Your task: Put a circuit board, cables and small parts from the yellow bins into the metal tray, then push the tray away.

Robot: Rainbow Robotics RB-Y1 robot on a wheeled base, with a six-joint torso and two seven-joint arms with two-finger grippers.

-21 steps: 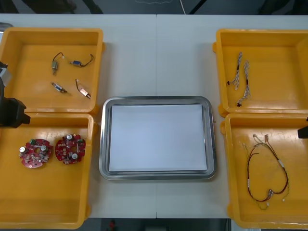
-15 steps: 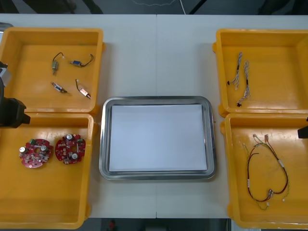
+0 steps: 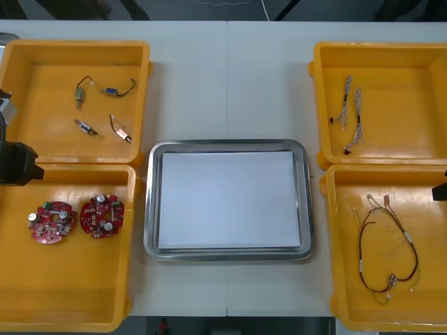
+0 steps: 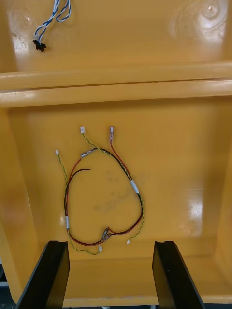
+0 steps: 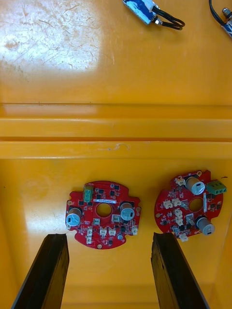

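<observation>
My left gripper (image 5: 107,244) hung over the near left yellow bin (image 3: 70,293), its fingers spread wide with nothing between them. Just beyond the fingertips a round red circuit board (image 5: 103,214) lay in line with the gap between the fingers. A second circuit board (image 5: 189,211) lay beside it, ahead of one finger's tip. Past the bin wall, in the far left bin (image 3: 42,139), lay the small metal parts (image 3: 105,105) on their black leads. Between my two grippers, well apart from both, sat the metal tray (image 3: 149,209), white inside. My right gripper (image 4: 110,246) hovered over the near right bin (image 3: 342,279), its fingers equally wide and holding nothing. The red and yellow cable (image 4: 104,193) lay looped just ahead of them. Beyond the next wall, in the far right bin (image 3: 419,63), lay the twisted blue and white cables (image 4: 50,17).
</observation>
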